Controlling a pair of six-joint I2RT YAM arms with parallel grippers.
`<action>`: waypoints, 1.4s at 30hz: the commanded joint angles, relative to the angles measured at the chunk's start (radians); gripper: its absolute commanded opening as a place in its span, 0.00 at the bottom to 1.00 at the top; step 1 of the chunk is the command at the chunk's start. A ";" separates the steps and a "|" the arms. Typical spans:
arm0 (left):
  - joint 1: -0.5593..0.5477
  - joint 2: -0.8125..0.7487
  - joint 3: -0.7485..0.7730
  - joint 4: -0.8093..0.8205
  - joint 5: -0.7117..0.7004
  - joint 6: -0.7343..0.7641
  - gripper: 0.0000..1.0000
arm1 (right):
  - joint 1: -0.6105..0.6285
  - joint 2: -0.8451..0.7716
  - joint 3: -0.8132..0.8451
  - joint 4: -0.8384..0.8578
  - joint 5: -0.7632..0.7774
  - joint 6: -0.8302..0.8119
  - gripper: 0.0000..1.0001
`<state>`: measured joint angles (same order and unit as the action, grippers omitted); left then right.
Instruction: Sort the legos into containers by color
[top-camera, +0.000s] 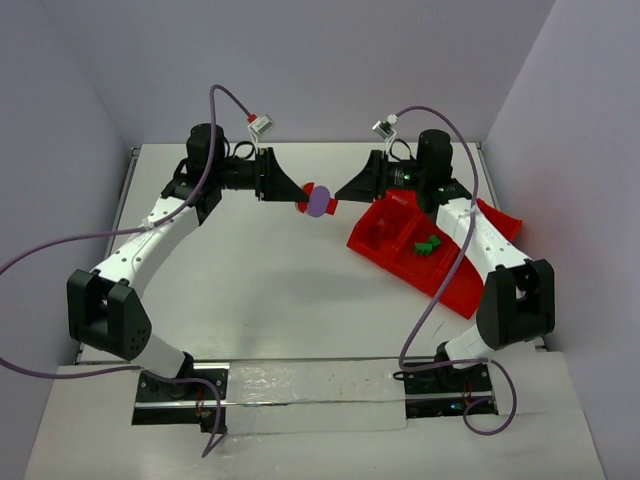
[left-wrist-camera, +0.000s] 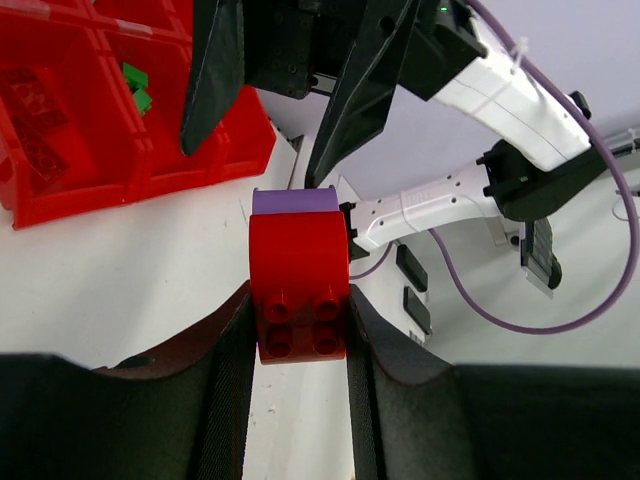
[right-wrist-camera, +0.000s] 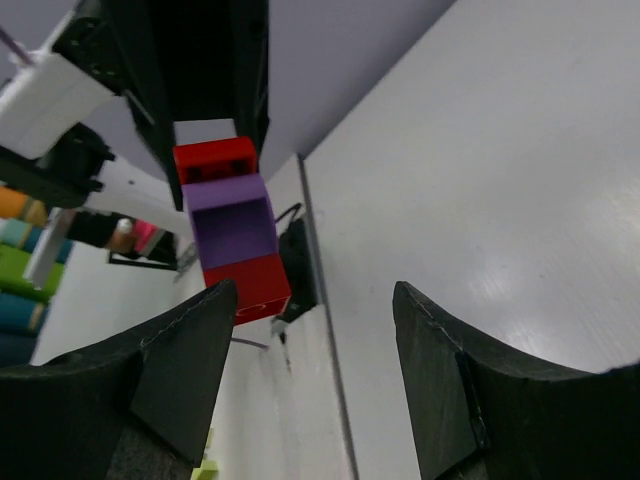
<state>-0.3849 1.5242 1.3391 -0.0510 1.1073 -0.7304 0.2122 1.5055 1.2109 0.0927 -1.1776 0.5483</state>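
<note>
Left wrist view shows my left gripper (left-wrist-camera: 300, 312) pinching the red brick (left-wrist-camera: 298, 275) tight, so my right gripper (right-wrist-camera: 312, 295), jaws apart, should close on only the other red brick.

Top camera: high at the near side, looked down over the whole table (top-camera: 250, 290). Wrist cameras: close in, faced each other across the red-and-purple bricks (left-wrist-camera: 300, 280), shared by all three.
</note>
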 joint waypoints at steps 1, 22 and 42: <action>0.014 -0.015 0.010 0.090 0.071 -0.005 0.00 | 0.006 -0.044 -0.043 0.342 -0.147 0.213 0.71; 0.032 0.015 0.071 0.110 0.086 -0.016 0.00 | 0.085 0.007 0.027 0.277 -0.250 0.191 0.69; 0.037 0.006 0.077 0.104 0.089 -0.008 0.00 | 0.118 0.056 0.004 0.465 -0.251 0.341 0.16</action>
<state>-0.3534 1.5414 1.3706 0.0166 1.2101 -0.7643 0.3130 1.5606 1.1931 0.4489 -1.4094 0.8425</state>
